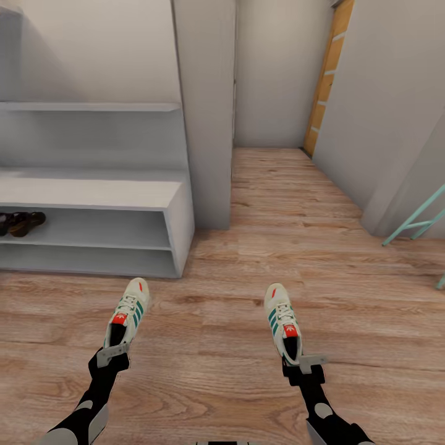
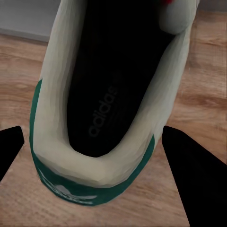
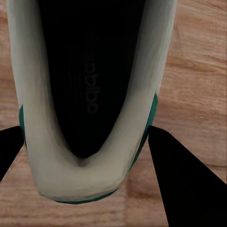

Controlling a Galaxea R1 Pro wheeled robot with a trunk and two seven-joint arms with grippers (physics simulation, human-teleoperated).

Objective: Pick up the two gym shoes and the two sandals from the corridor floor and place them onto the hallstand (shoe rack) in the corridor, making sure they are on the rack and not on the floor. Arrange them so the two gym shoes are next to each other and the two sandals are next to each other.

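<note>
Two cream-white gym shoes with green stripes point away from me over the wood floor (image 1: 259,204). My left gripper (image 1: 114,351) is shut on the heel of the left gym shoe (image 1: 128,312). The right gripper (image 1: 298,361) is shut on the heel of the right gym shoe (image 1: 281,318). In each wrist view, dark fingers (image 2: 194,175) (image 3: 179,179) flank a shoe's heel collar (image 2: 90,165) (image 3: 80,179). The white hallstand (image 1: 123,193) stands ahead on the left. Two brown sandals (image 1: 20,223) lie side by side on its upper open tier at the far left, partly cut off.
A white wall pillar (image 1: 210,123) stands against the hallstand's right end. Beyond it the corridor runs on to an orange door (image 1: 324,80). Teal furniture legs (image 1: 415,224) slant in at the right by a grey wall.
</note>
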